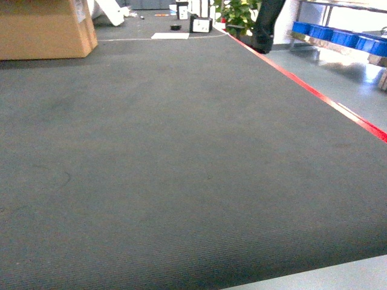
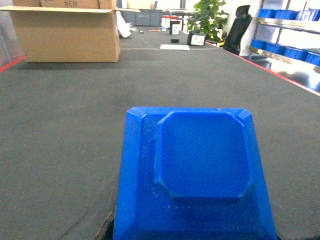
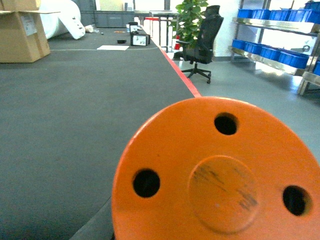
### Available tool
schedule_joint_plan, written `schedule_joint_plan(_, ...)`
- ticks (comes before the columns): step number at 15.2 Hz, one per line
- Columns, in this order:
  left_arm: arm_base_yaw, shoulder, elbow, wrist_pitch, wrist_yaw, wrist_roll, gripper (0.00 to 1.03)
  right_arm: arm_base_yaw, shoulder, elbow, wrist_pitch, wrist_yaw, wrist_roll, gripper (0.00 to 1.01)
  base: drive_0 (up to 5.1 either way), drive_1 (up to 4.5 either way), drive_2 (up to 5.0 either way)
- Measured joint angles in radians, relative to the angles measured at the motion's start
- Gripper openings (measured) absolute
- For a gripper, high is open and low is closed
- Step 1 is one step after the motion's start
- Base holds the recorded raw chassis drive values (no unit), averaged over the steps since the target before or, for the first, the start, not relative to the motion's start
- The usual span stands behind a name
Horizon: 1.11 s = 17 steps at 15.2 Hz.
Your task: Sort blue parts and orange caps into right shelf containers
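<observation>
Left wrist camera: blue part [image 2: 200,170] fills foreground. Right: orange cap [image 3: 220,175]. Grippers unseen, both holding their objects. Blue crates [image 3: 280,52] sit far right.

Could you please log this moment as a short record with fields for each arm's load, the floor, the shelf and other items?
left load: blue part fills the left wrist view; gripper hidden
right load: orange cap with three holes fills the right wrist view; gripper hidden
floor: pale grey
shelf: blue crates on a metal rack, far right
other: cardboard box, office chair, plant
</observation>
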Motion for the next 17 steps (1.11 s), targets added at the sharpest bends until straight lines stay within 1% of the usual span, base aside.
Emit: schedule_joint_plan(17,0.0,0.0,0.0,0.0,0.0,0.0,0.44,0.0,0.0,0.0,0.0,0.0,0.0,0.44,-1.6,-1.63,-1.6)
